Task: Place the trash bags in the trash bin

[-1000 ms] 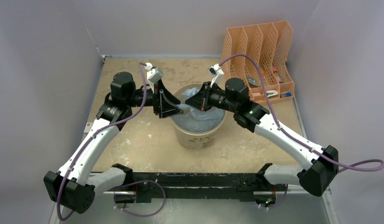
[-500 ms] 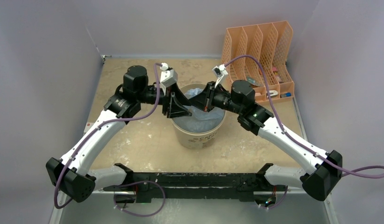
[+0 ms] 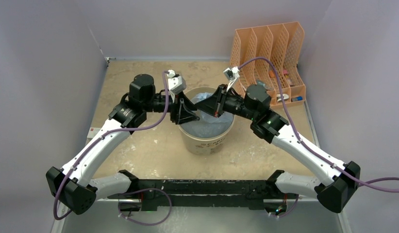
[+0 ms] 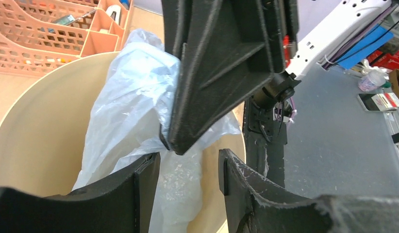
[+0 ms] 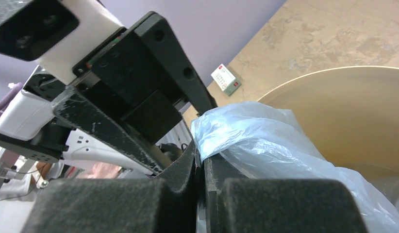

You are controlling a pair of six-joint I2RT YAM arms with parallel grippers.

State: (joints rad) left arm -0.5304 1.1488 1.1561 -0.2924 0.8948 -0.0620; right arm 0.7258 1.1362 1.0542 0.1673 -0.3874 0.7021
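so the right gripper (image 5: pixel 202 160) is clamped on a bunched bit of the pale-blue trash bag (image 5: pixel 265 145) just above the rim of the cream trash bin (image 3: pixel 207 144). Rest of the bag sits inside, and the left gripper (image 4: pixel 188 162) hovers over it with fingers spread, holding nothing

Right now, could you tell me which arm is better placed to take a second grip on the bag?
Left, probably: the left gripper is open beside the trash bag in the trash bin, while the right gripper is shut on its edge.
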